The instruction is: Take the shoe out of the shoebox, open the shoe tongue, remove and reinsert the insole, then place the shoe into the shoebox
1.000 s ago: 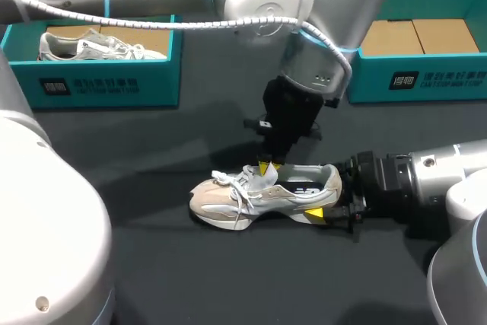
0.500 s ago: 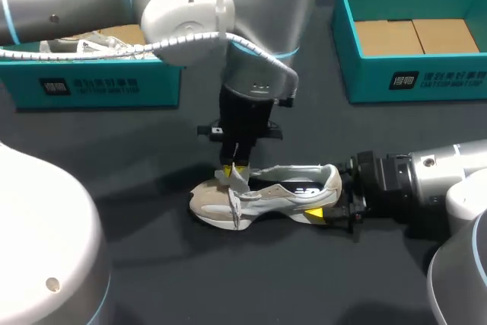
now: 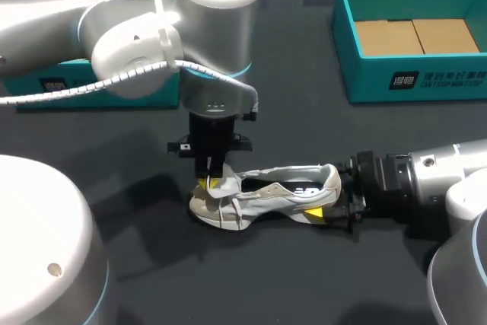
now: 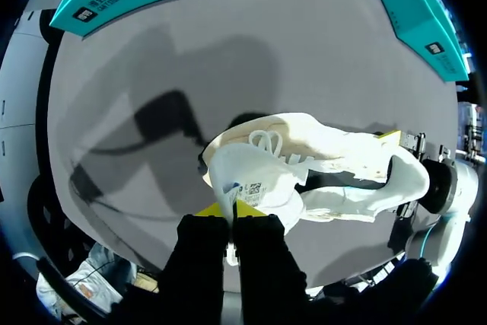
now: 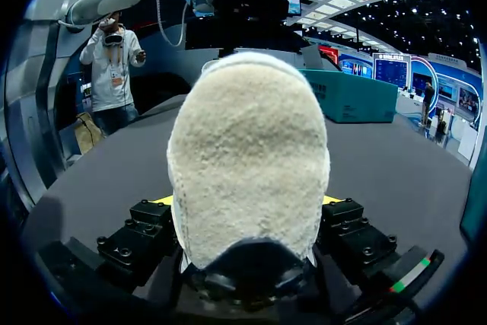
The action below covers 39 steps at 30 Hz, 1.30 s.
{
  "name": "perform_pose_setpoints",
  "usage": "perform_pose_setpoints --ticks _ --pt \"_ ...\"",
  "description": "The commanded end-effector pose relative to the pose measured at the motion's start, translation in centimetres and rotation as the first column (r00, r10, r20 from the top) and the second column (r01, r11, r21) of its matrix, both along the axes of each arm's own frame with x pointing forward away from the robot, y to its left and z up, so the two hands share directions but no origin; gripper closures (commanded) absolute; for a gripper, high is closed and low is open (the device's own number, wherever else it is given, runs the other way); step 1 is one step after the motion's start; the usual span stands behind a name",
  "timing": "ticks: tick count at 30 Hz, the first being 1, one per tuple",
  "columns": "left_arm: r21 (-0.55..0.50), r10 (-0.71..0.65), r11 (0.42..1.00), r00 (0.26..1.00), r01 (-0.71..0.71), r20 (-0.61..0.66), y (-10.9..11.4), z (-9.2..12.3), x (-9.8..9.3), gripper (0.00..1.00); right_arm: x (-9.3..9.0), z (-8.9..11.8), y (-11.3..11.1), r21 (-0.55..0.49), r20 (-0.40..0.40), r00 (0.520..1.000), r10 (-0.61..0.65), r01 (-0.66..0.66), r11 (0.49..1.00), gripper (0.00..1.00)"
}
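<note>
One shoebox (image 3: 365, 81) holds cardboard (image 3: 415, 36); left hand (image 4: 228, 208) pinches tongue (image 4: 251, 176), right hand (image 5: 247, 202) clamps heel (image 5: 247, 127).

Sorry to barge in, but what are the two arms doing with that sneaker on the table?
The sneaker is out of its box and stands upright on the dark table. The right gripper clamps its heel from both sides to steady it. The left gripper comes down from above and pinches the tongue, which is folded forward over the laces toward the toe. An open teal shoebox waits at the far right.
</note>
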<state>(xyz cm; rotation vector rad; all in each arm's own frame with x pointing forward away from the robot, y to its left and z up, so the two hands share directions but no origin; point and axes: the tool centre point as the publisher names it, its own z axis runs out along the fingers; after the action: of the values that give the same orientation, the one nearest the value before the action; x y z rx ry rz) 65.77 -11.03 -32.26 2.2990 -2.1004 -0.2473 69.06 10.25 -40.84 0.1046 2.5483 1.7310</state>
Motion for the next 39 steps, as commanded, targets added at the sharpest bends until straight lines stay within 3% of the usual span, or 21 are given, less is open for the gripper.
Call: perform_pose_setpoints --ticks 1,10,12,13,15,18,19,21,28,33,39 --pt "-0.034 0.004 0.999 1.000 -0.004 0.004 0.7 -1.3 -0.1 1.00 -0.1 0.0 0.1 -0.004 -0.001 1.000 -0.001 0.001 1.000 1.00" --pt "0.001 -0.047 0.999 0.999 0.047 -0.012 1.4 -2.9 -0.1 1.00 -0.1 0.0 0.1 -0.004 -0.001 1.000 -0.001 0.001 1.000 1.00" --pt "0.010 -0.054 0.998 0.998 0.054 -0.014 1.4 -3.0 0.2 0.73 -0.1 0.0 0.1 -0.004 -0.001 1.000 -0.001 0.001 1.000 1.00" --pt "0.015 -0.060 0.998 0.998 0.060 -0.012 1.5 -3.0 0.3 0.65 -0.1 0.0 0.1 -0.004 -0.001 1.000 -0.001 0.001 1.000 1.00" --pt "0.024 -0.071 0.997 0.997 0.071 -0.005 1.6 -2.8 0.6 0.33 -0.1 0.0 0.1 -0.004 -0.001 1.000 -0.001 0.001 1.000 1.00" --pt "0.031 -0.087 0.996 0.996 0.086 0.003 2.0 -2.3 1.1 0.09 -0.1 0.0 0.1 -0.004 -0.001 1.000 -0.001 0.001 1.000 1.00" --pt "0.033 -0.092 0.995 0.996 0.091 0.006 2.2 -2.1 1.3 0.07 -0.1 0.0 0.1 -0.004 -0.001 1.000 -0.001 0.001 1.000 1.00" --pt "0.043 -0.106 0.994 0.994 0.105 0.023 2.6 -1.6 1.7 0.05 -0.1 0.0 0.1 -0.004 -0.001 1.000 -0.001 0.001 1.000 1.00" --pt "-0.046 -0.189 0.980 0.978 0.194 0.087 2.9 4.5 3.1 0.00 -0.1 0.0 0.1 -0.004 -0.001 1.000 -0.001 0.001 1.000 1.00" --pt "-0.099 -0.293 0.947 0.947 0.307 0.131 1.2 7.6 4.3 0.00 -0.1 0.0 0.1 -0.004 -0.001 1.000 -0.001 0.001 1.000 1.00" --pt "-0.153 -0.450 0.867 0.877 0.475 0.169 -1.5 10.2 5.0 0.04 -0.1 0.0 0.1 -0.004 -0.001 1.000 -0.001 0.001 1.000 1.00"
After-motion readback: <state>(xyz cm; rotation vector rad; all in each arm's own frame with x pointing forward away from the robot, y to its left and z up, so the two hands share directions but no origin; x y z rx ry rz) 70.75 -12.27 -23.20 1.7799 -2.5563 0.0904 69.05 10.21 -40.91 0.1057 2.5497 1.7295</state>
